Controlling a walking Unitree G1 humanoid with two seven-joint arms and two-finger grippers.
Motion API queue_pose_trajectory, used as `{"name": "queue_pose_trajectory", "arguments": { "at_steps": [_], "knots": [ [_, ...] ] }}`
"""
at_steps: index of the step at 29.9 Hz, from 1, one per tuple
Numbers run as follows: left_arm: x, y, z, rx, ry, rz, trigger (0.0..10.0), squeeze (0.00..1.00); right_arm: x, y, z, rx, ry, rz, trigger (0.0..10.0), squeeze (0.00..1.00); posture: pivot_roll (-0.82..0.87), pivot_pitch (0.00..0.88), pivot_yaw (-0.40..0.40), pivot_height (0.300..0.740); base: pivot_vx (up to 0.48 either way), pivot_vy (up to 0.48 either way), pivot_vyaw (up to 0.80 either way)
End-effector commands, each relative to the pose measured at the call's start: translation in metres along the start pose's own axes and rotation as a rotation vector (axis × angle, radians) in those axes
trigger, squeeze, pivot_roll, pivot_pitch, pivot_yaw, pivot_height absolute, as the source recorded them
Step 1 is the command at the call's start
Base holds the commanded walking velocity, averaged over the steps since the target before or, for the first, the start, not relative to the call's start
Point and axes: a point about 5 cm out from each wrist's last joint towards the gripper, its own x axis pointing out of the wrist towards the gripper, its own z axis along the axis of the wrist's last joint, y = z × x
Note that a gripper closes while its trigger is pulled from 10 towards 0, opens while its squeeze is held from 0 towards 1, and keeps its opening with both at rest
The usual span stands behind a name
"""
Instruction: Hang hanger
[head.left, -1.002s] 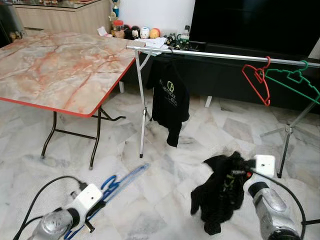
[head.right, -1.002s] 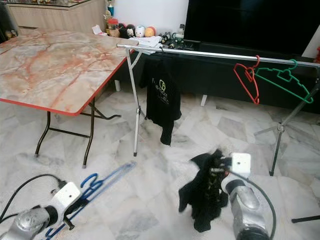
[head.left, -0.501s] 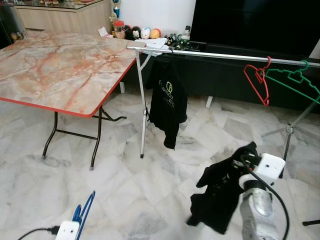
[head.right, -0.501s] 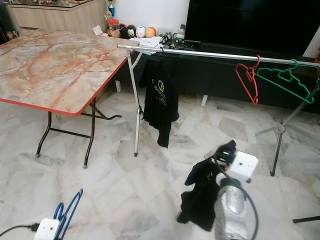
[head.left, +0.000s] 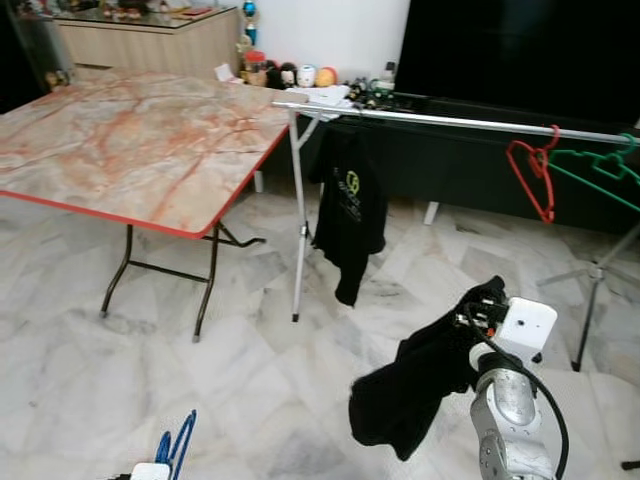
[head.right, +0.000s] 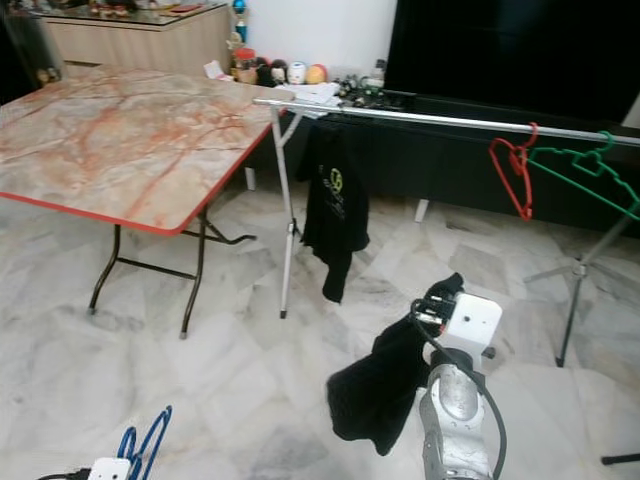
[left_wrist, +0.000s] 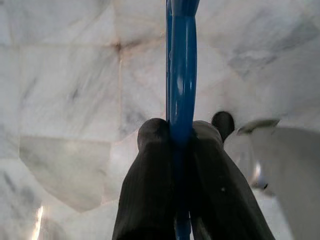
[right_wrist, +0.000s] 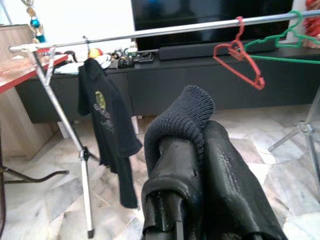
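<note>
With our left gripper clamping the blue hanger and our right gripper pinching the black garment, its trailing cloth could snag the rail.

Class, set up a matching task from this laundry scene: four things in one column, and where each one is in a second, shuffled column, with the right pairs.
Things
1. blue hanger
2. black garment
3. red hanger
4. printed black T-shirt

Places
A. hanging near the rail's left end, beside the table
B. gripped in the right hand
C. on the rail next to the green hanger
D. clamped in the left hand, low over the floor

Pairs: 1-D, 2-B, 3-C, 4-A
</note>
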Motion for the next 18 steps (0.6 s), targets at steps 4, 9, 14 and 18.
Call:
{"name": "queue_pose_trajectory", "arguments": {
  "at_steps": [4,9,14,18],
  "knots": [
    [-0.004,0.006,-0.015,-0.026,0.048,0.034,10.0,0.0,-0.001,0.014,0.009,-0.021,-0.03,0.061,10.0,0.0,0.09,0.0,-0.009,0.74,0.0,0.476,0.0],
    [-0.005,0.007,-0.02,-0.024,0.066,0.034,10.0,0.0,0.002,0.016,0.016,-0.071,-0.071,0.087,10.0,0.0,0.09,0.0,-0.007,0.74,0.0,0.476,0.0],
    [-0.006,0.007,-0.025,-0.024,0.082,0.033,10.0,0.0,0.006,0.017,0.021,-0.045,-0.072,0.077,10.0,0.0,0.09,0.0,-0.005,0.74,0.0,0.476,0.0],
    [-0.006,0.007,-0.025,-0.027,0.085,0.032,10.0,0.0,0.009,0.014,0.023,-0.012,-0.069,0.057,10.0,0.0,0.1,0.0,-0.006,0.74,0.0,0.476,0.0]
  ]
}}
